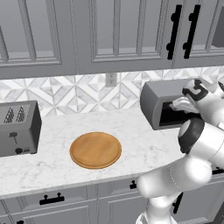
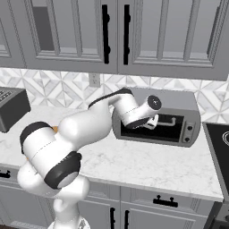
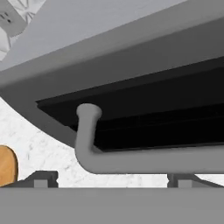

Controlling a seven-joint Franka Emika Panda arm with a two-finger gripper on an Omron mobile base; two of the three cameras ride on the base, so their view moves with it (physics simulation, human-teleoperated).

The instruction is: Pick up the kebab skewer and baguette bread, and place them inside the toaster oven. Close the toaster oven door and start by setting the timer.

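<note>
Nearest my hand camera is the silver bar handle [image 3: 131, 159] of the toaster oven door [image 3: 144, 127], sitting right across the claw's fingertips [image 3: 43, 178], which stand wide apart on the same side of the bar with nothing held. In the right base view the claw [image 2: 151, 121] is up at the door's front, and the door looks about shut against the toaster oven [image 2: 154, 117].

I judge I'm on the door step, closing or just letting go. The timer isn't set yet as far as I can tell; the knobs [image 2: 188, 130] on the right strip are too small to read.

Risks: if I pull back with a finger hooked behind the bar, the door swings open again. Reaching across to the knobs from here, the wrist could clip the handle or shove the whole oven along the tabletop [image 2: 147, 163].

Contents: the oven interior reads dark through the glass, so I can't make out the kebab skewer or baguette bread inside. The round wooden board [image 1: 95, 149] has nothing on it. The slot toaster [image 1: 18, 127] stands well apart to the left, slots hard to see into.
</note>
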